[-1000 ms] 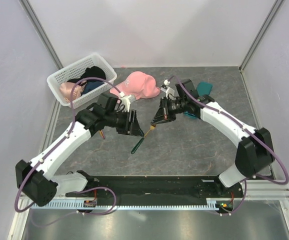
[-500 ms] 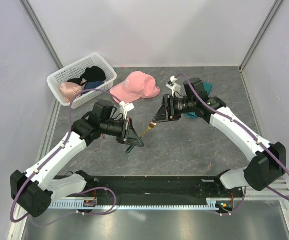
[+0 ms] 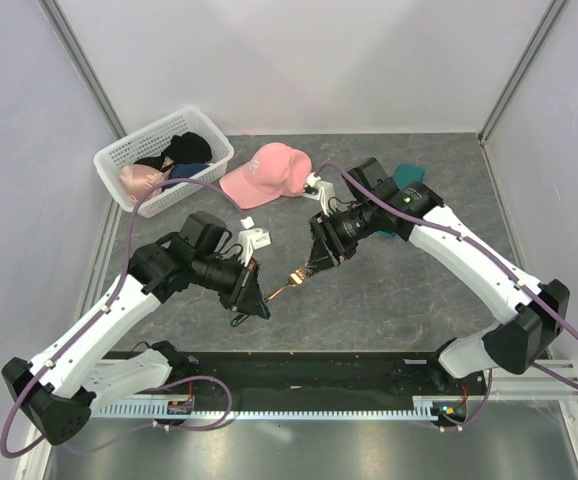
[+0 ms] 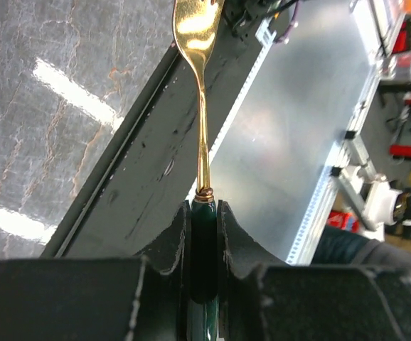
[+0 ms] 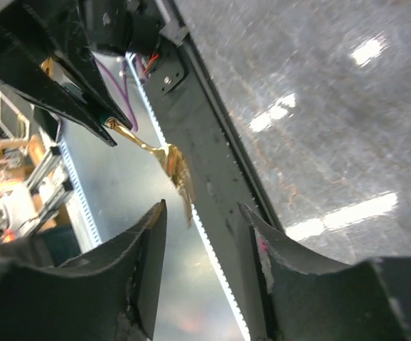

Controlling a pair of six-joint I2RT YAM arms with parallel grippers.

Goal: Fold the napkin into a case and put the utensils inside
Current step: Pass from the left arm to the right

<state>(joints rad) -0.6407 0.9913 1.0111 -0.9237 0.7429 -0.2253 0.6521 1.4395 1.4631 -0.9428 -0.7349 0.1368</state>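
A grey stone-patterned table (image 3: pixel 389 300) was seen from above, with two white robot arms reaching in from the near edge. At the far left a white basket (image 3: pixel 129 160) was set, filled with dark and pink items. Nearer the middle, the left gripper (image 3: pixel 259 300) was held high over the table, its jaws pressed together on the dark green handle of the fork (image 3: pixel 291 277). In the left wrist view the handle was seen pinched between the two black fingers (image 4: pixel 170 241) of the left gripper (image 4: pixel 204 213), and the fork (image 4: pixel 203 142) ran straight out from them, gold neck and gold head forward. Behind, at the far side of the table, a pink cap (image 3: pixel 267 172) was laid. Just right of the fork's head the right gripper (image 3: pixel 314 268) was pointed down and leftward. In the right wrist view the right gripper (image 5: pixel 202 213) was shown spread, with nothing between its jaws; the gold head of the fork (image 5: pixel 177 167) was seen just beyond the gap, untouched. Further right, at the far side, the teal napkin (image 3: pixel 409 178) was lying on the table, largely hidden behind the right arm and well apart from the fork.
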